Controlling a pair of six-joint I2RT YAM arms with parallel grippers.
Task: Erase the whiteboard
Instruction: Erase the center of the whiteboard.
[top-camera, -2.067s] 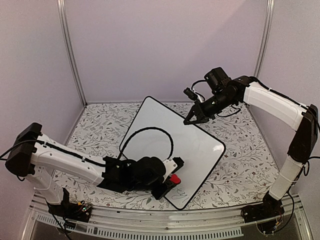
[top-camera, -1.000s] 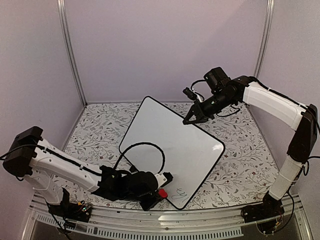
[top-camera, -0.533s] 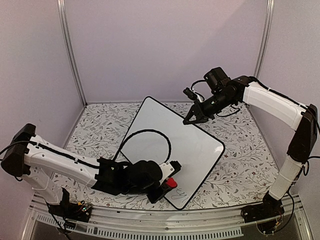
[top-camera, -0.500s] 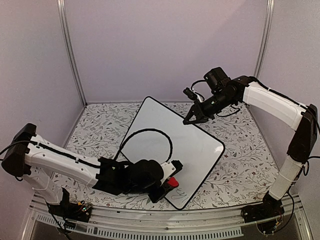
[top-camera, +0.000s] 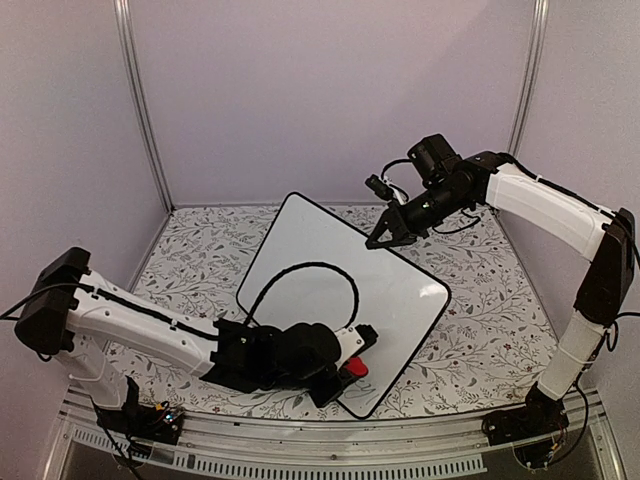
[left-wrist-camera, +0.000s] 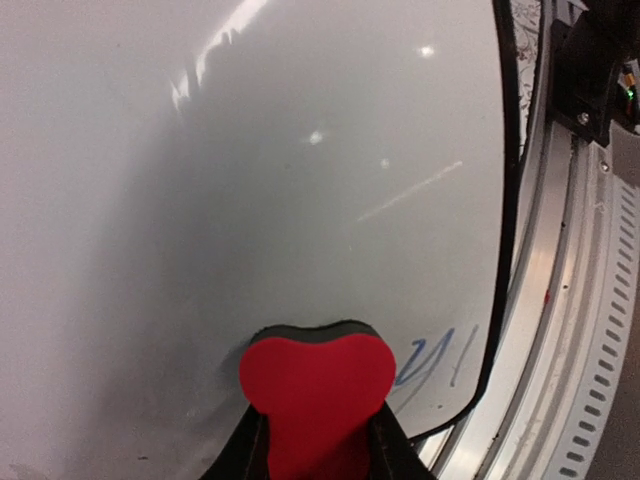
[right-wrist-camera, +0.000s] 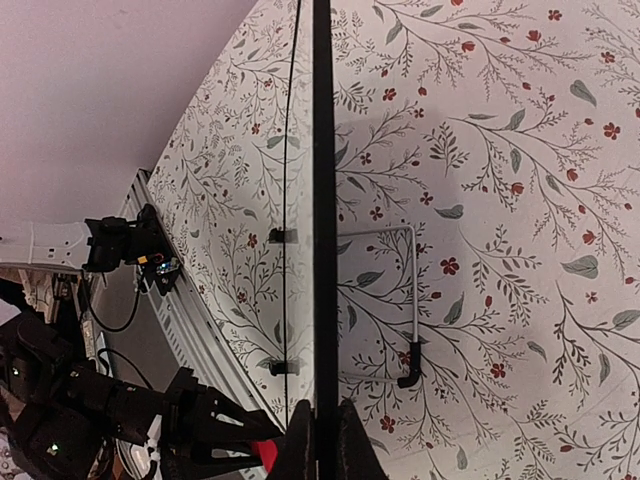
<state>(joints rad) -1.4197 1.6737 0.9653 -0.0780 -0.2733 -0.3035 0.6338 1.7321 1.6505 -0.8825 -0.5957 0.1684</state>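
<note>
The whiteboard (top-camera: 390, 290) lies turned like a diamond on the middle of the flower-printed table (top-camera: 480, 340), one rounded corner pointing to the back edge and the opposite one reaching close to the near edge, just short of the metal rail (top-camera: 420, 455). The left gripper (top-camera: 350, 368) is low over that near corner, its fingers clenched on a red eraser (left-wrist-camera: 316, 385), which they flank on both sides. From the left wrist the eraser's dark underside meets the white surface, and a few thin bluish handwriting strokes (left-wrist-camera: 432, 358) sit just to its right, close to the black rim. The rest of the surface seen from there is bare white with light glare and one faint streak. A black cable (top-camera: 305, 268) from the left arm loops above the board's left half. The right gripper (top-camera: 384, 236) is at the board's far right edge, pinched closed on the thin black rim; its wrist camera looks straight along that edge, with the fingers (right-wrist-camera: 300, 445) meeting on it at the bottom of the view. Beside the edge in that view, a thin wire bracket (right-wrist-camera: 412, 290) rests on the floral cloth.
</note>
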